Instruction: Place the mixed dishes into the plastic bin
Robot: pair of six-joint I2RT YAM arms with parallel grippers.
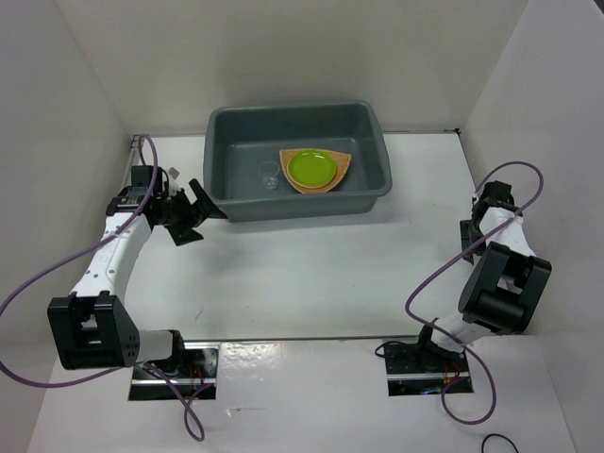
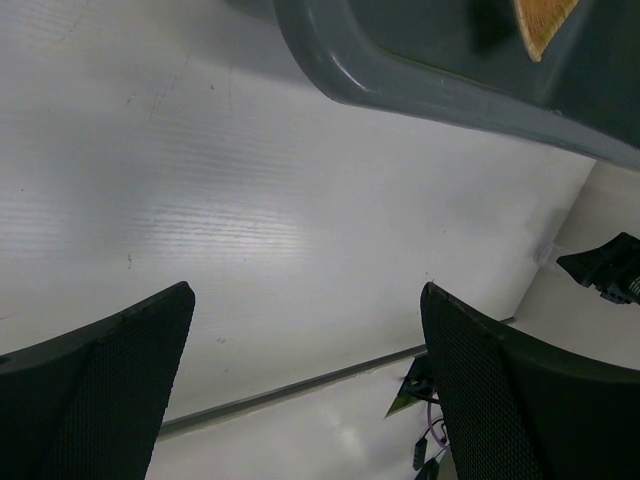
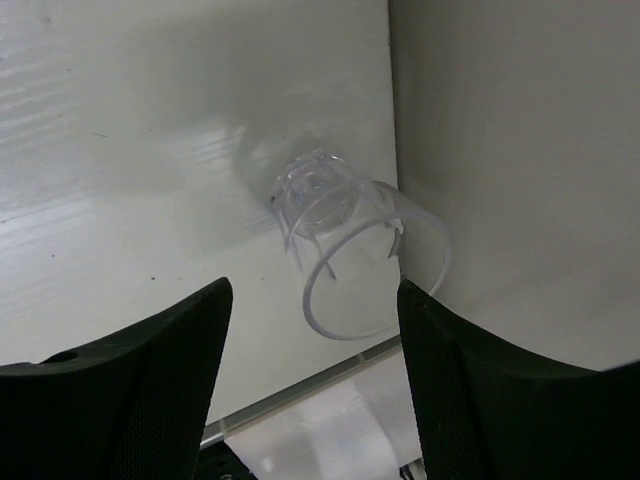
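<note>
The dark-grey plastic bin (image 1: 297,160) stands at the back middle. Inside it the lime-green dish (image 1: 310,168) lies on the orange-brown plate (image 1: 335,179), with a clear cup (image 1: 269,176) to their left. My left gripper (image 1: 201,215) is open and empty by the bin's front left corner; its wrist view (image 2: 306,295) shows the bin wall (image 2: 450,95) and a plate corner (image 2: 545,20). My right gripper (image 1: 479,217) is open at the right wall. In its wrist view (image 3: 313,290) another clear cup (image 3: 345,250) sits just ahead, its rim between the fingertips, untouched. The cream plate is out of view.
White walls enclose the table on the left, back and right. The right-hand cup stands close against the right wall (image 3: 520,150). A seam (image 1: 302,338) runs across the table near the arm bases. Purple cables hang by both arms.
</note>
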